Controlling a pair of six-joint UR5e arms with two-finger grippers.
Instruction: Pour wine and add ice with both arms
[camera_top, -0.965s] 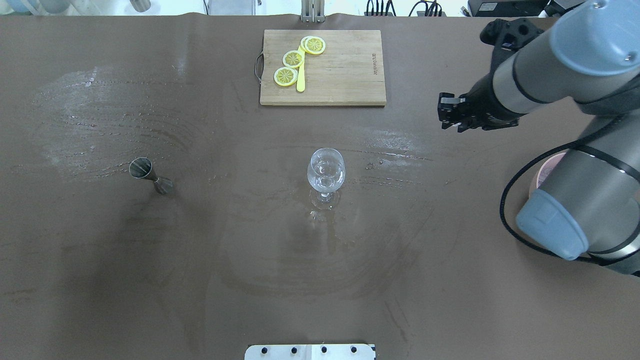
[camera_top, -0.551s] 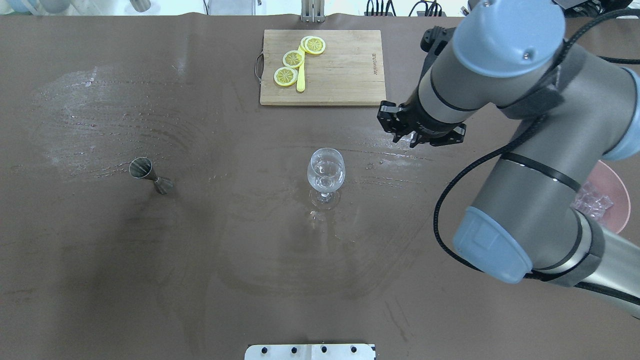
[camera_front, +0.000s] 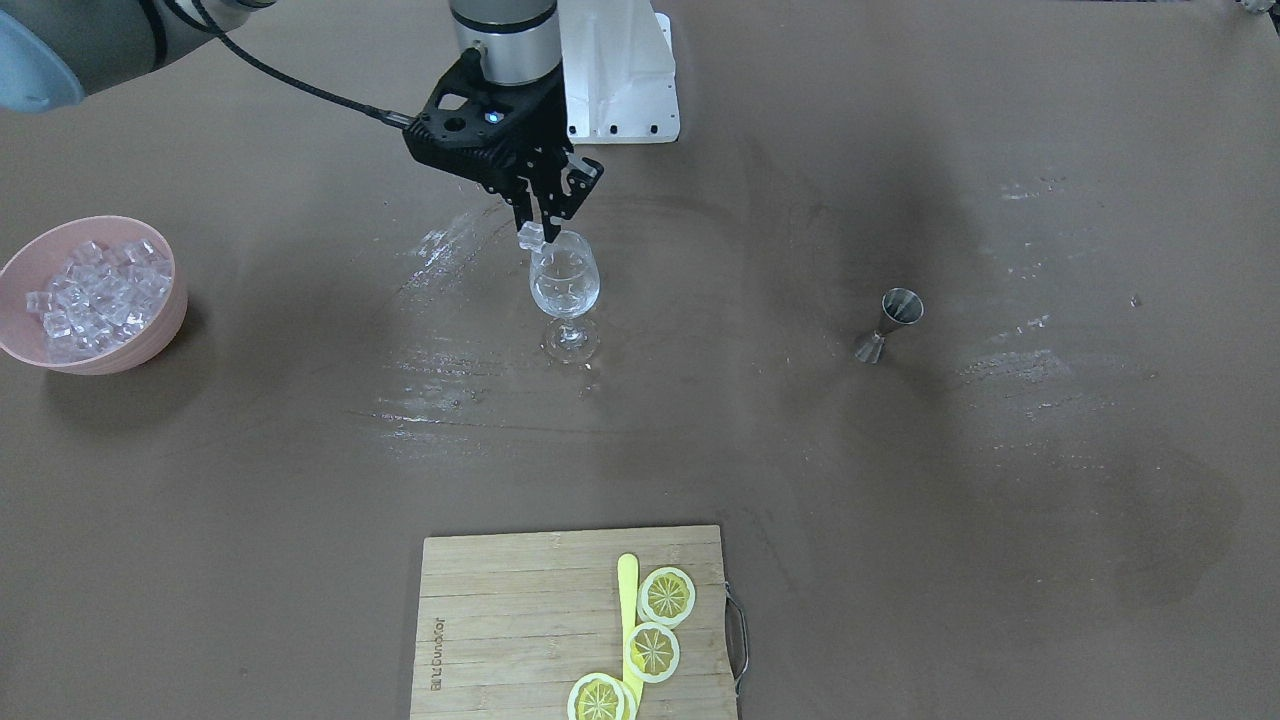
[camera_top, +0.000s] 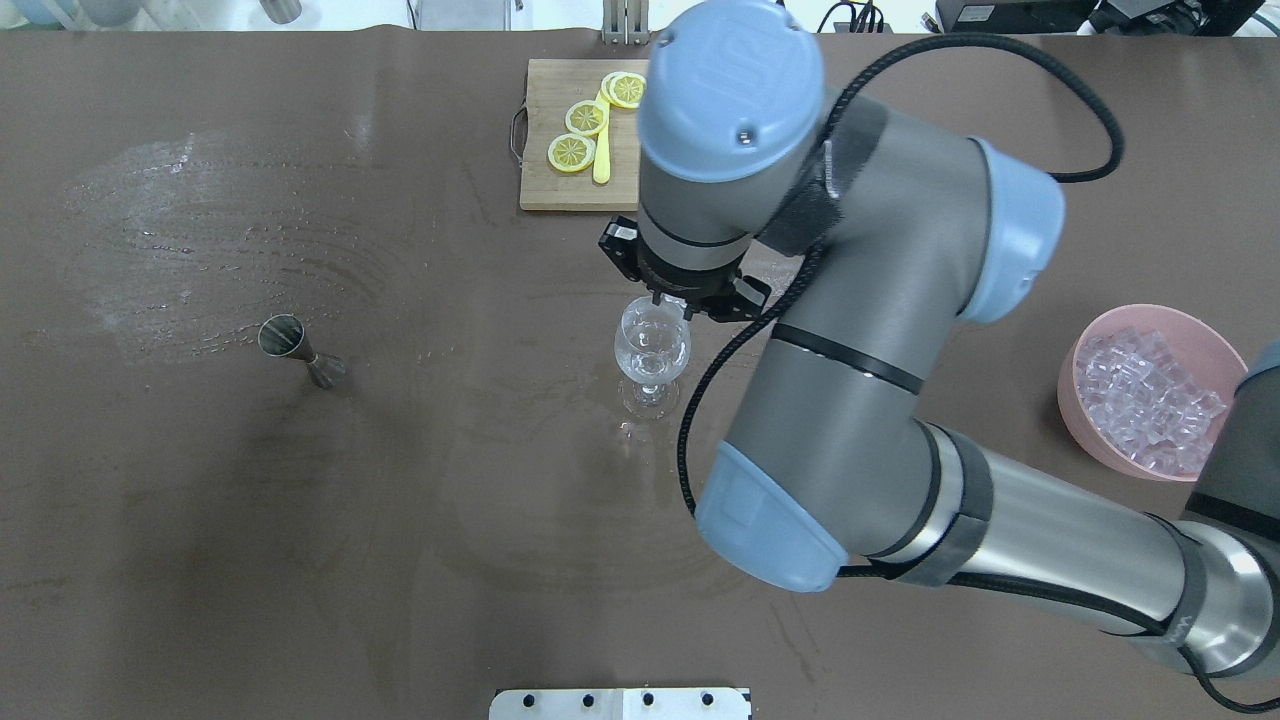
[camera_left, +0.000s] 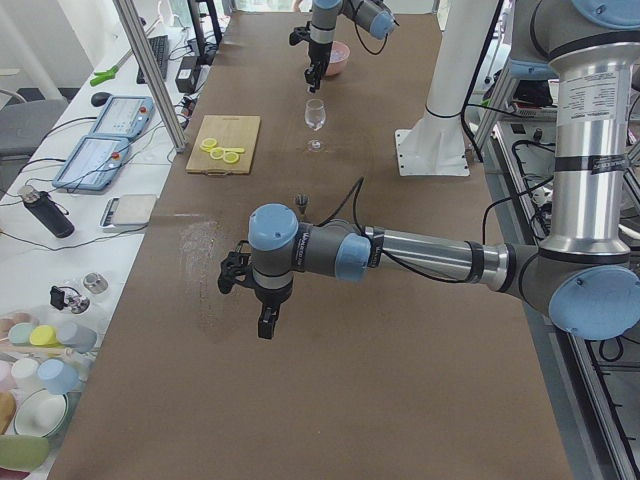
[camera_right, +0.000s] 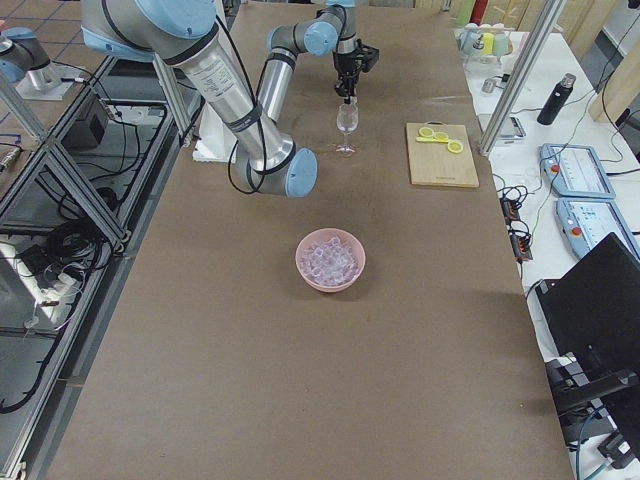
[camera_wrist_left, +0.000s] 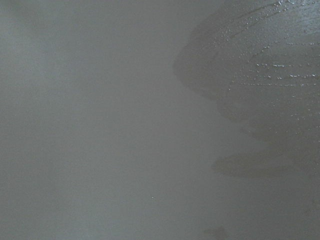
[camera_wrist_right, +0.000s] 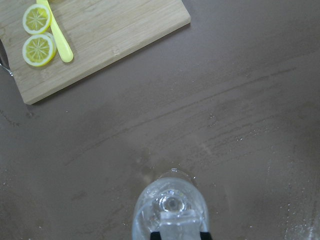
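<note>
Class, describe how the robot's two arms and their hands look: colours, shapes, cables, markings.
Both the right arm and the left arm are silver-grey tubes with pale blue, rounded joint caps. A black cable loops along each. The right hand and the left hand are black.

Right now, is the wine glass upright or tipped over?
Upright. The wine glass stands on its foot with the bowl opening upward, directly under the right gripper, which holds an ice cube just above its rim.
</note>
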